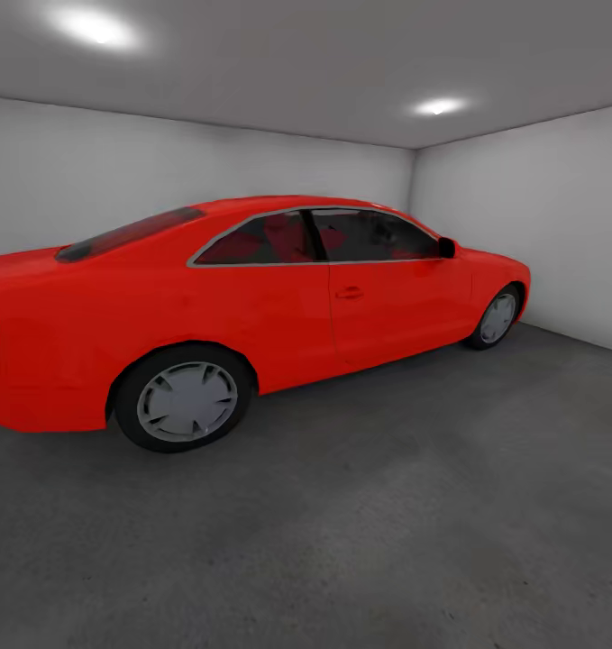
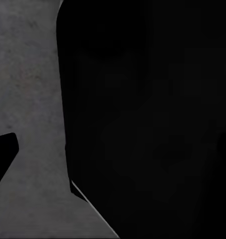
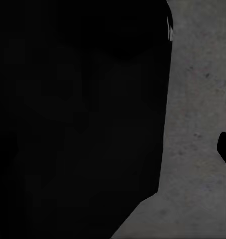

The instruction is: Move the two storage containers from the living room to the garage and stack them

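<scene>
A red coupe [image 1: 251, 306] stood on the garage's grey concrete floor [image 1: 414, 505]; each hand's grip could not be told.

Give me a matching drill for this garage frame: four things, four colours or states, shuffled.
Things:
1. car body
2. floor
3. rear wheel hub
4. ceiling spotlight

Descriptions:
a. rough dark grey
b. glowing white
c. bright red
d. pale grey with spokes

Pairs: 1-c, 2-a, 3-d, 4-b
</scene>
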{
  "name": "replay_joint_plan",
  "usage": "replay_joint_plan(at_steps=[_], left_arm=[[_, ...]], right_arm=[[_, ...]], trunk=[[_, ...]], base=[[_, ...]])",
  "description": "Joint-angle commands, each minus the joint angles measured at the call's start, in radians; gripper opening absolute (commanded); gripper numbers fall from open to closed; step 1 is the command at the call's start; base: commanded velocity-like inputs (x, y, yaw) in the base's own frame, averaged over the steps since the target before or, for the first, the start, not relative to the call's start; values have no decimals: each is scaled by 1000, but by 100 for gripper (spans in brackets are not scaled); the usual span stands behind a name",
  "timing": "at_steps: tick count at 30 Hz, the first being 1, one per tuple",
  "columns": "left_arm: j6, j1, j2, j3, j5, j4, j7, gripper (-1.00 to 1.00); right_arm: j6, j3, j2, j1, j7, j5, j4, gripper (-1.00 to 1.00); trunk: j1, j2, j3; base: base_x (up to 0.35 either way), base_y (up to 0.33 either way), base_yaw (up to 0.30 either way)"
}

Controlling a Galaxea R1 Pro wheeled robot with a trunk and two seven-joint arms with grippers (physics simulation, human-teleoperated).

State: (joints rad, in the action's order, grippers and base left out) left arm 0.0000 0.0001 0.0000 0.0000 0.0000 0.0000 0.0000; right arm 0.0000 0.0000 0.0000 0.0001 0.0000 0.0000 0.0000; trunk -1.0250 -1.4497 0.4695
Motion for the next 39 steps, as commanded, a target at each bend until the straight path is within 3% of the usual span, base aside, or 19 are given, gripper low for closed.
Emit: replay_joint_plan(at_steps=[1, 6, 15, 27, 28, 39], left_arm=[[-6, -2, 6, 2, 2, -6, -2, 100], [-10, -2, 9, 2, 2, -16, -2, 100], [-14, -2, 11, 2, 2, -39, -2, 100], [-14, -2, 11, 2, 2, -40, -2, 100], [-14, -2, 11, 2, 2, -40, -2, 100], [-14, -2, 11, 2, 2, -40, -2, 100]], right_arm=[[-6, 6, 6, -2, 3, 4, -2, 100], [-14, 34, 8, -1, 9, 4, -1, 100], [-48, 85, 9, -2, 11, -41, 1, 100], [-49, 152, 9, -1, 11, -46, 2, 100], [-49, 440, 9, -1, 11, -46, 2, 100], [-50, 440, 9, -1, 11, -46, 2, 100]], trunk=[[0, 0, 0], [0, 0, 0], [0, 0, 0], [0, 0, 0], [0, 0, 0], [0, 0, 0]], base=[[0, 0, 0], [0, 0, 0], [0, 0, -9], [0, 0, -254], [0, 0, -283], [0, 0, -283]])
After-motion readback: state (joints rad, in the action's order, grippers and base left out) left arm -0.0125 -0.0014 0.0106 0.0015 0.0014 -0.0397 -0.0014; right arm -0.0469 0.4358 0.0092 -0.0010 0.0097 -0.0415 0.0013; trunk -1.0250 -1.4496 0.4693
